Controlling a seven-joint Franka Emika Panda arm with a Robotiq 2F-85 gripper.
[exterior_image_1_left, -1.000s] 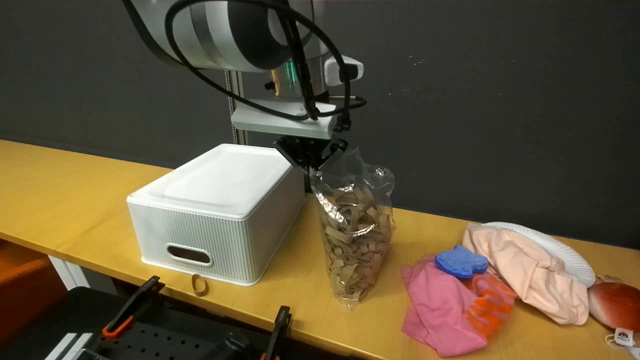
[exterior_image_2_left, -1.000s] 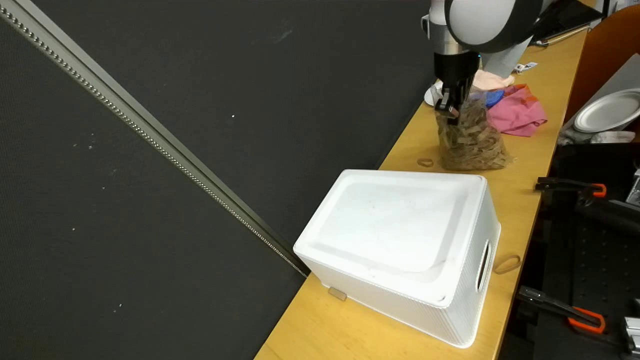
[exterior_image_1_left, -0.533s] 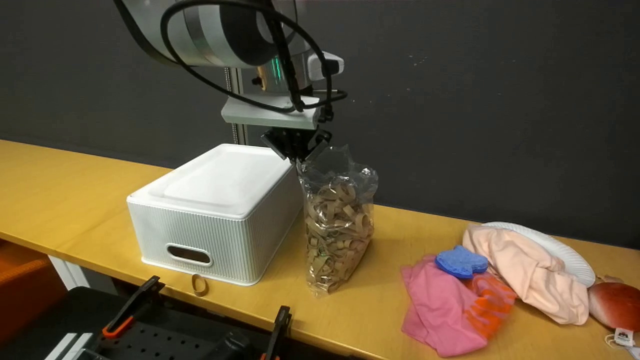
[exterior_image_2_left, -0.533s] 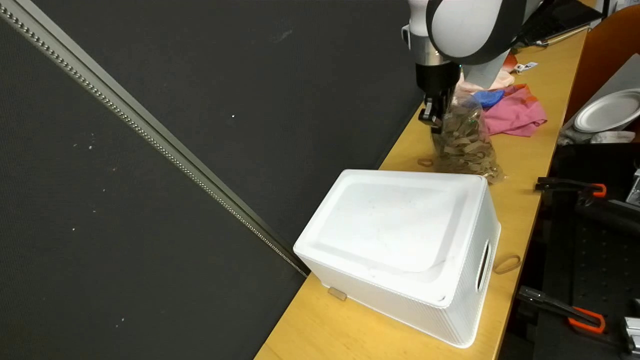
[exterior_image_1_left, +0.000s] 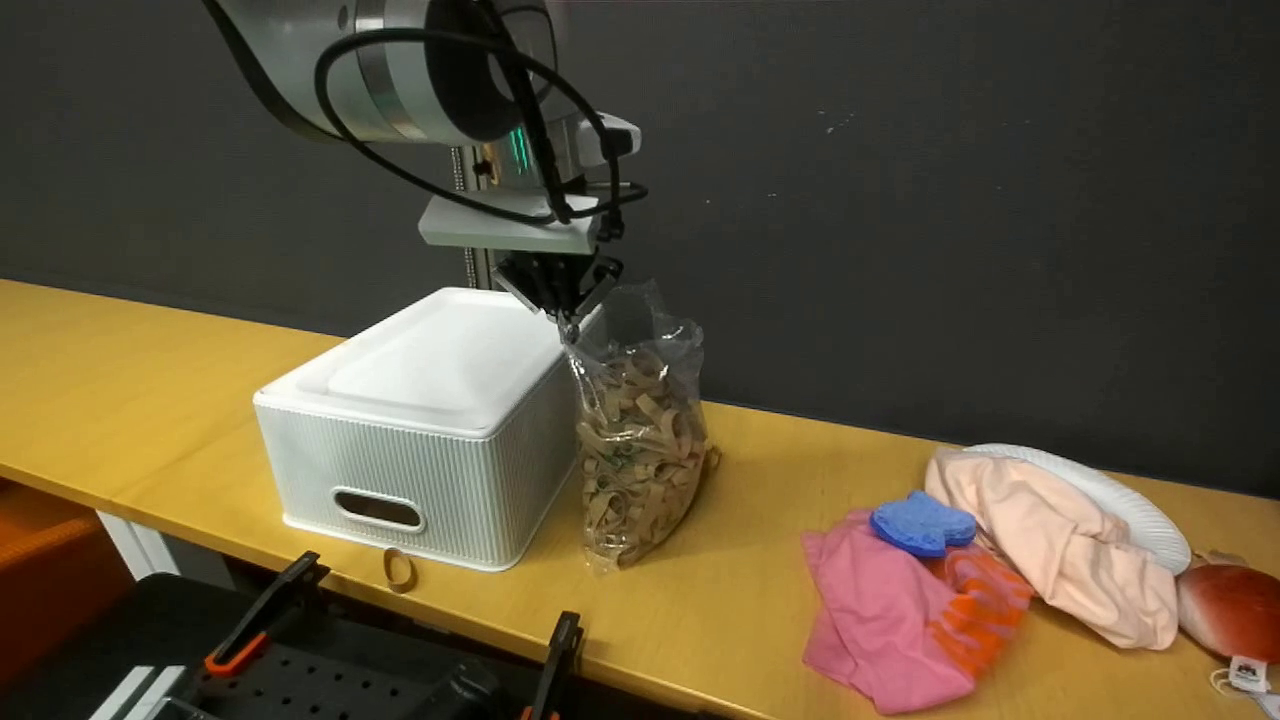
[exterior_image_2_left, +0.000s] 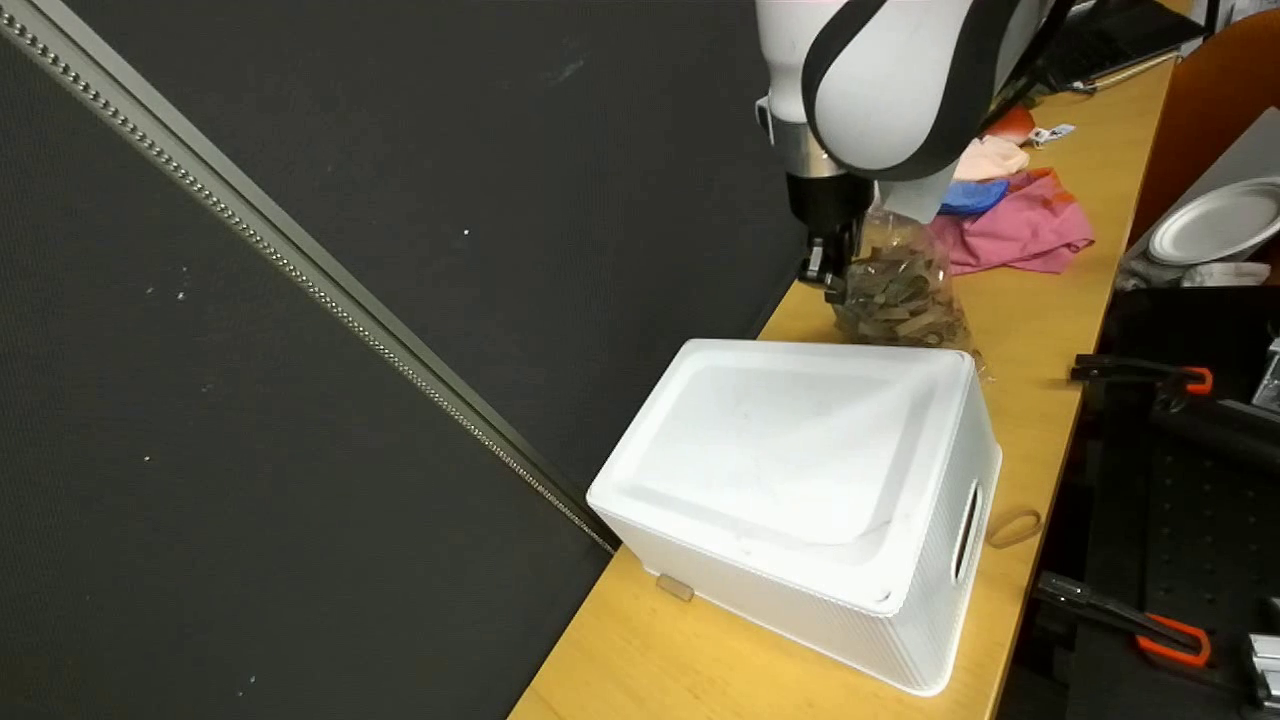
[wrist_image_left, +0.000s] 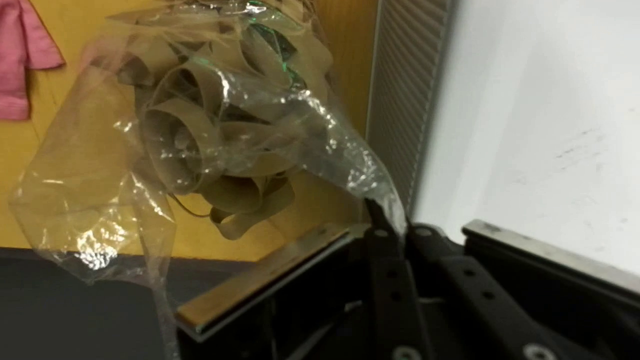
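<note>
The gripper (wrist_image_left: 401, 227) is closed up tight, its black fingers (wrist_image_left: 387, 260) pressed together with only a slim fold of film between them. From that fold hangs the clear plastic bag (exterior_image_1_left: 640, 430), full of wide tan rubber bands (wrist_image_left: 215, 135), just beside the white ribbed storage bin (exterior_image_1_left: 390, 455). With so small a pinch on slick film, the weight of the bands could drag the fold free or tear it. Held near one edge, the bag could also twist under a quick swing, its near side snagging on the bin's top edge; if the top is unsealed, bands could tumble out. The wrist view clearly shows the film running between the fingertips. In an exterior view the bag's foot (exterior_image_1_left: 620, 545) shows over the wooden table (exterior_image_1_left: 780, 480), though whether it touches the wood is hard to judge. In an exterior view much of the bag's lower part goes behind the bin, yet a stray tan band (exterior_image_2_left: 674, 587) lies right at the bin's base, on a side that no other view takes in
</note>
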